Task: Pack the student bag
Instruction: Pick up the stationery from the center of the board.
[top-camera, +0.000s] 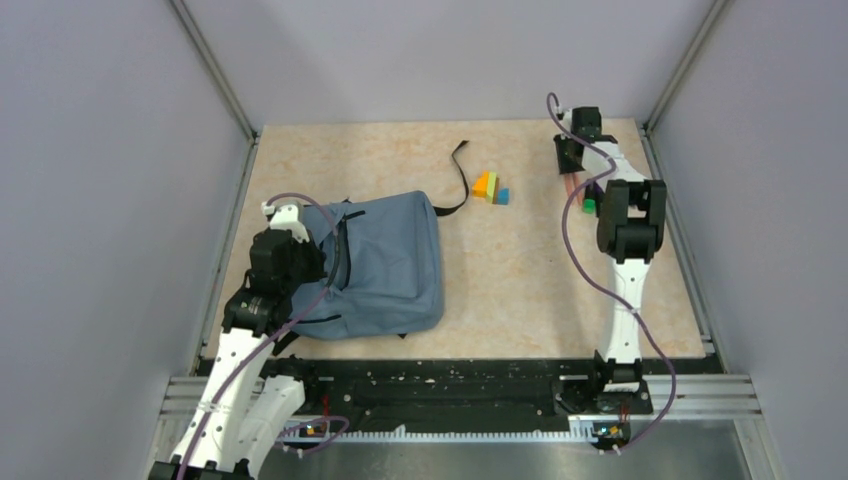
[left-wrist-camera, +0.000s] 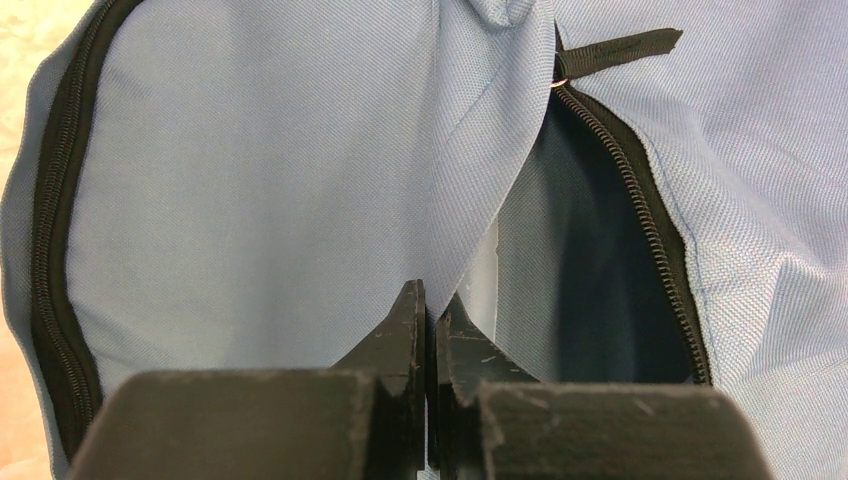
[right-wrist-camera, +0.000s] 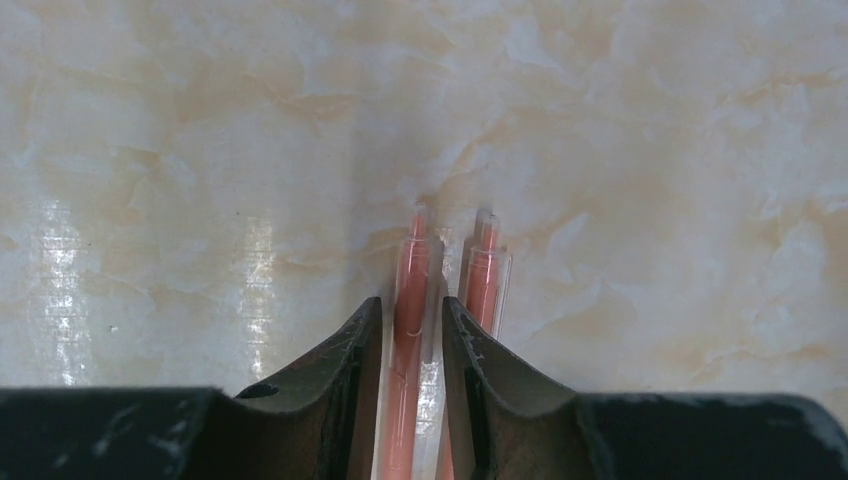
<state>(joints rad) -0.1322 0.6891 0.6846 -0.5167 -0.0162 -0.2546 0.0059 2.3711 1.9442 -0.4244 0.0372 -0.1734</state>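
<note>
The blue student bag (top-camera: 385, 262) lies at the left of the counter (top-camera: 520, 290), and the left hand (left-wrist-camera: 430, 320), pressed together on a fold of fabric, holds its zipper mouth apart. The right hand (right-wrist-camera: 412, 320) straddles one pen (right-wrist-camera: 410, 290), but whether it truly pinches is unclear. A shallow grip could let that pen roll out or drag the second pen (right-wrist-camera: 484, 270) just beside it.

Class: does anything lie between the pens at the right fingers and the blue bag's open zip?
Only low things: a pile of coloured blocks and a black strap lie on the table between the pens and the student bag. A lifted pen would probably clear them. The left gripper holds the flap aside.
</note>
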